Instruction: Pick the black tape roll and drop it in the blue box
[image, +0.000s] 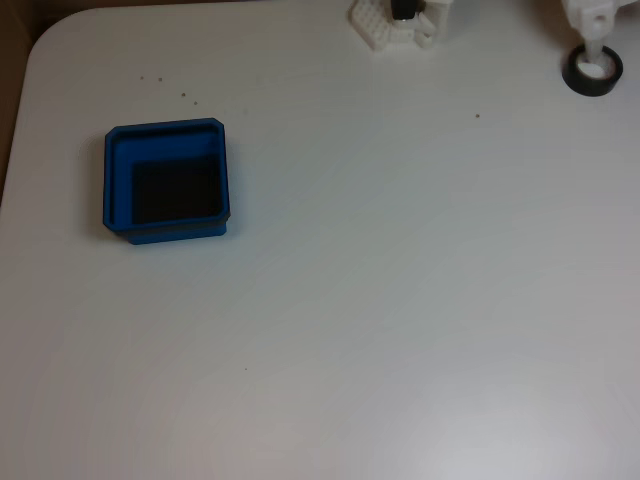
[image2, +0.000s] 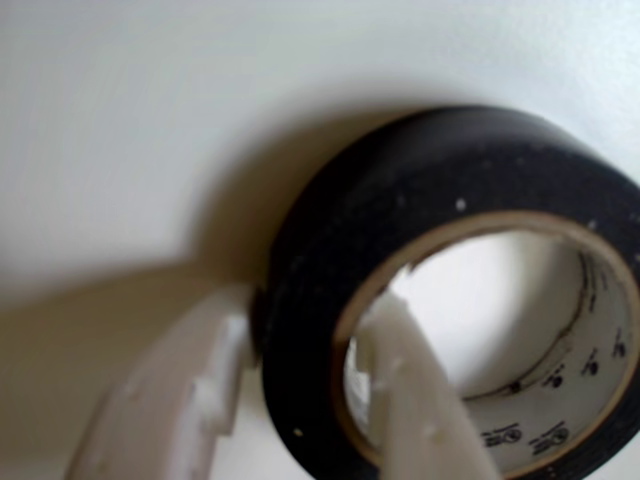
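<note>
The black tape roll (image: 576, 80) lies flat at the far right of the white table, near its back edge. My white gripper (image: 592, 58) comes down on it from above. In the wrist view the black tape roll (image2: 330, 250) is close up, and the gripper (image2: 315, 312) straddles its wall: one finger (image2: 180, 390) presses the outside, the other (image2: 410, 390) stands inside the whitish core. The jaws look closed against the wall. The blue box (image: 115, 180), with a dark floor, stands far off on the left half of the table with nothing in it.
A white block of the arm's base (image: 395, 25) sits at the back edge, left of the roll. The table's rounded corner and left edge (image: 30, 70) lie just beyond the box. Bare white tabletop stretches between roll and box.
</note>
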